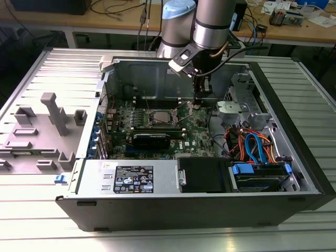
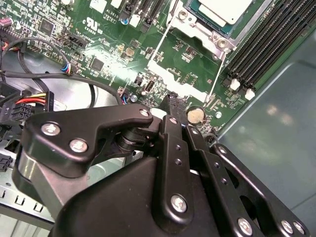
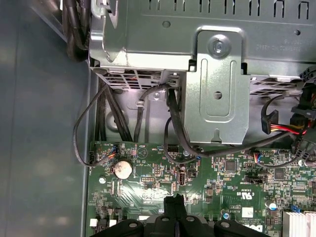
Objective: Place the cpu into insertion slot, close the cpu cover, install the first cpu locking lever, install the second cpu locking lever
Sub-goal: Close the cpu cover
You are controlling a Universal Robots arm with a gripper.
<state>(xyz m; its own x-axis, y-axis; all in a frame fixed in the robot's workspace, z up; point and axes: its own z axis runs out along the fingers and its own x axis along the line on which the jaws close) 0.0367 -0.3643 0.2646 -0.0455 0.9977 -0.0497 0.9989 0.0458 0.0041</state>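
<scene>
Two thin wire locking levers (image 2: 217, 74) flank the insertion slot (image 2: 218, 44), where the cpu (image 2: 223, 7) already sits. The gripper (image 2: 171, 100), jaws pressed together on nothing I can see, hovers just beside the open cpu cover's free edge, near the coin cell (image 2: 195, 115). Slightly misaligned, it could slip off the cover and gouge the motherboard (image 2: 113, 54).
</scene>
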